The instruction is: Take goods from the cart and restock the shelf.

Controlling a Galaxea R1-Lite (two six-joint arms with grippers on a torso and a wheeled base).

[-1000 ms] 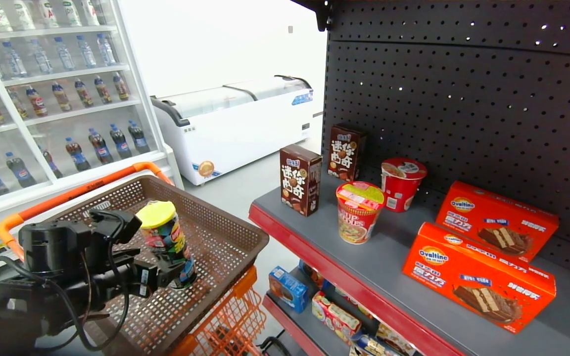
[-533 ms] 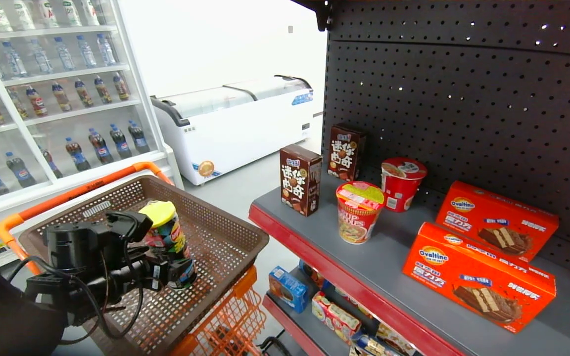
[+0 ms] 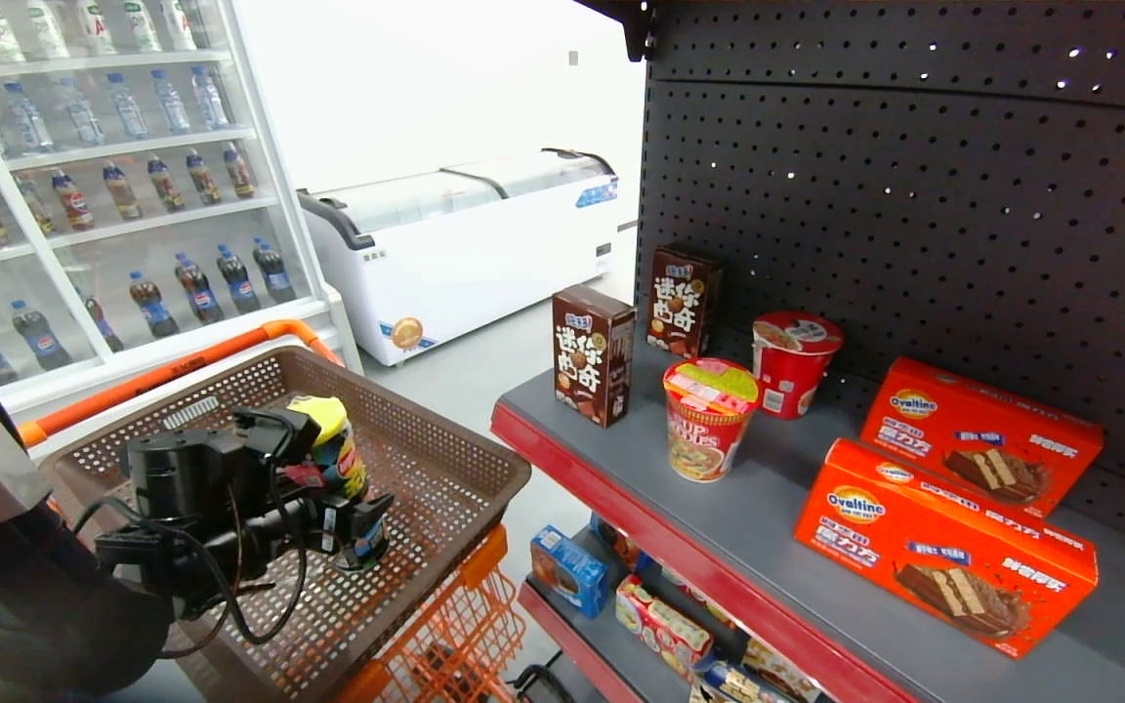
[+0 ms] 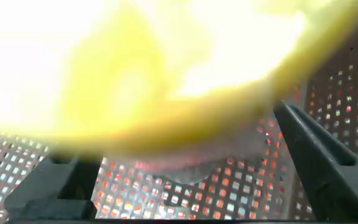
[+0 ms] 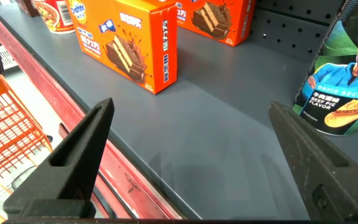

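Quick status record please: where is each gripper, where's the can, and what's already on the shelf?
left gripper: at the yellow-lidded can, grip unclear
can location: standing in the brown cart basket
right gripper: open, empty, above the grey shelf
shelf stock: two orange boxes, two cup noodles, two brown boxes

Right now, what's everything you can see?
perforated plastic basket: 1, brown, on orange cart
tall yellow-lidded snack can: 1, multicoloured, in that basket
upright cardboard cartons: 2, dark brown, grey shelf left end
paper noodle cups: 2, one yellow-green-lidded, one red, mid-shelf
flat cardboard cake boxes: 2, orange, shelf's right
tall printed can: 1, blue-black, standing on shelf
chest freezer: 1, white, behind
drink bottles: many, mixed, glass cooler
left pincer: 1, black, open around snack can
right pincer: 1, black, open above shelf
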